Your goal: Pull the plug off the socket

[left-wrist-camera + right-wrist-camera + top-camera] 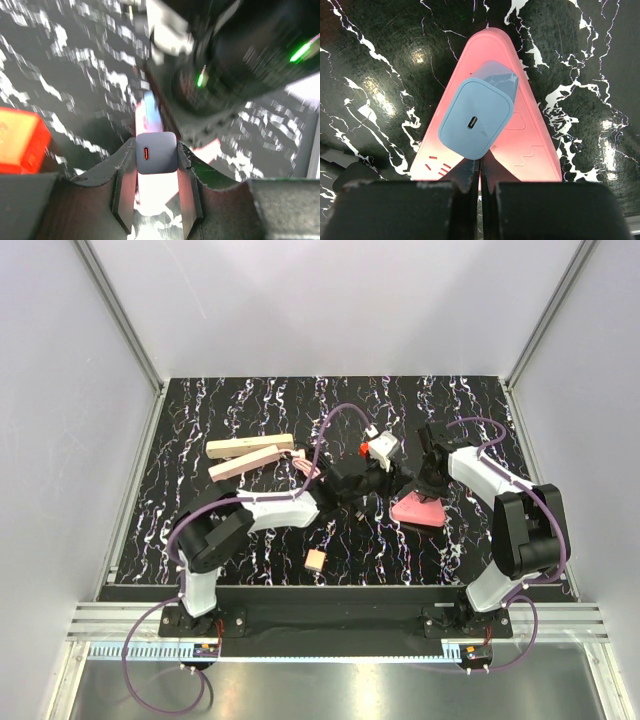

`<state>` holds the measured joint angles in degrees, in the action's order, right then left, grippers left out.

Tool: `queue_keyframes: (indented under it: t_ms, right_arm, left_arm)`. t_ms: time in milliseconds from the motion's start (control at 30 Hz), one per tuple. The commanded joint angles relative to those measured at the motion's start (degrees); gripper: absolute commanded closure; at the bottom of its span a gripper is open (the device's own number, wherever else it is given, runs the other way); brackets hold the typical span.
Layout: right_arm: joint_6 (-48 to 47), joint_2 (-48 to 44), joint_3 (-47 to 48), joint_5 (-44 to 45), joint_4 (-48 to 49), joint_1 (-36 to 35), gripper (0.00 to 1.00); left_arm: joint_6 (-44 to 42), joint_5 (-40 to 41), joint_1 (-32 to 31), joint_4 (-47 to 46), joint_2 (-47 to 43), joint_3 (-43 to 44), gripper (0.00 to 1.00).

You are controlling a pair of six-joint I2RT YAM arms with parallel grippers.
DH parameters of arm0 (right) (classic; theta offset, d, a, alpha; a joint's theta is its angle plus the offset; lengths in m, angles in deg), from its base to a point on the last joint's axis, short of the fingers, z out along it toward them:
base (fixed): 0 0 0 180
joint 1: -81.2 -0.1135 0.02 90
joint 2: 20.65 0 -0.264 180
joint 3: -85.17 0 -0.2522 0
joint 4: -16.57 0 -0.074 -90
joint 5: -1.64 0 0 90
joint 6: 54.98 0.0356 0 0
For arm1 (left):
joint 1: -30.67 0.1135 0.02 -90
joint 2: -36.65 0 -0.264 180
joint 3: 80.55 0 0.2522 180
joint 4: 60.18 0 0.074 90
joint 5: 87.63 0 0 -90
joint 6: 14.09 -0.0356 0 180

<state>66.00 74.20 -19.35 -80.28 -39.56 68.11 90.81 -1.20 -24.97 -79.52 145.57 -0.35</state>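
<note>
Plug and claw met in the left wrist view: the left gripper was clenched on the grey-blue block. One finger was pressed to each side, and the plug's slotted face was turned to the camera. A red cube sat off to the left of those fingers, apart from them. That view was blurred.

In the right wrist view a pale blue plug lay tilted over the pink triangular block, just beyond the right gripper. The right fingers were drawn together with only a thin seam between them, and nothing was seen in their grasp. The two views did not show one and the same plug.

From above, the two grippers met near the middle of the table, beside the pink block. Two long cream-beige bars lay side by side at the back left, well apart from both claws. Either could have been the socket; which one could not be told. A small tan cube sat alone nearer the arm bases.
</note>
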Motion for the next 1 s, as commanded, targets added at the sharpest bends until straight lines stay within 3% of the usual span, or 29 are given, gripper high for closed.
queue_keyframes:
  t_ms: [0, 133, 367, 533, 667, 800, 967]
  right_arm:
    - [-0.3, 5.3, -5.4, 3.4, -5.4, -0.1, 1.00]
    - [-0.7, 4.5, -5.6, 3.1, -4.9, -0.2, 1.00]
    - [-1.6, 2.2, -6.1, 2.8, -3.4, -0.3, 1.00]
    - [-2.2, -0.6, -7.0, 2.0, -2.5, -0.3, 1.00]
    - [-2.6, -2.5, -7.6, 1.3, -1.8, -0.2, 1.00]
    - [-2.7, -4.2, -8.2, 1.2, -1.3, -0.3, 1.00]
    - [-3.2, -4.2, -8.3, 0.2, -1.0, -0.3, 1.00]
  left_arm:
    - [-1.9, 0.5, 0.0, -9.3, -2.8, -1.7, 1.00]
    - [-4.4, 3.2, -0.3, -9.8, -8.2, -6.1, 1.00]
    - [-4.9, 8.8, -0.3, -1.2, -20.1, -13.4, 1.00]
    - [0.2, 8.7, -0.3, 13.9, -28.9, -15.5, 1.00]
    - [7.4, 11.7, 0.0, 34.7, -34.6, -15.7, 1.00]
    - [13.9, 11.5, 1.1, 48.8, -41.8, -17.1, 1.00]
    - [15.5, 11.6, 2.0, 66.1, -51.3, -16.4, 1.00]
